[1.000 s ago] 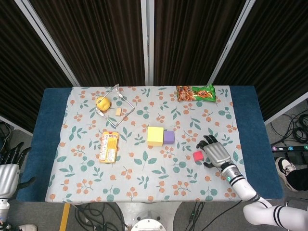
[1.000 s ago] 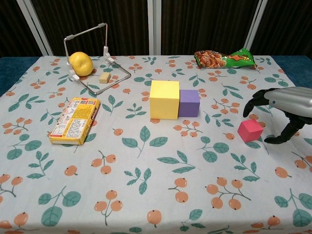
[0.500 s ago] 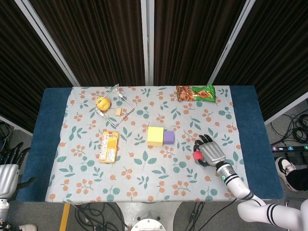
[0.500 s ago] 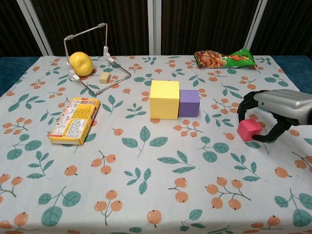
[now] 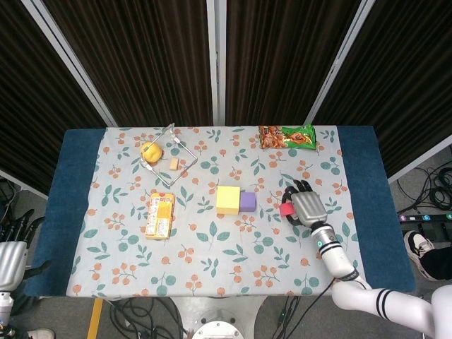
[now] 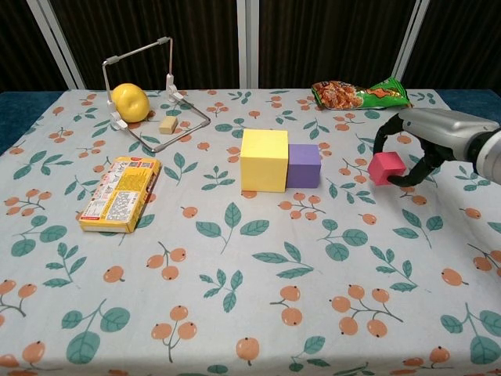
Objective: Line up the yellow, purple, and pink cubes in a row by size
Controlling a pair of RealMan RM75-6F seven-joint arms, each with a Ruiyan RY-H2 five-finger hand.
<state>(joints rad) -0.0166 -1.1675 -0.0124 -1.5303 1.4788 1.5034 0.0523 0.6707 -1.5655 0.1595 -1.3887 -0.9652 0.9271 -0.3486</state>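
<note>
Your right hand (image 6: 427, 141) grips the small pink foam cube (image 6: 387, 168), with the dark fingers (image 6: 381, 139) curled over its far side and the thumb against its near side. In the chest view the cube sits tilted in that grasp and looks lifted off the table (image 6: 235, 313), which is covered in a white cloth printed with leaves and orange berries. From the head view most of the cube (image 5: 286, 209) shows at the same hand's left side.

The large yellow foam cube (image 6: 264, 160) rests near the middle of the table, and the medium purple foam cube (image 6: 304, 165) stands touching its right face. The pink cube is to the right of the purple one, near it but apart.

Your left hand (image 5: 10, 256) hangs off the table's left edge in the head view, holding nothing with its fingers apart.

At the far left stands a wire frame stand (image 6: 153, 94) with a yellow lemon-like fruit (image 6: 130, 102) and a small tan block (image 6: 167, 124) beside it. An orange snack box (image 6: 120, 193) lies flat on the left side, and a green snack bag (image 6: 362, 94) lies at the back, right of centre.
</note>
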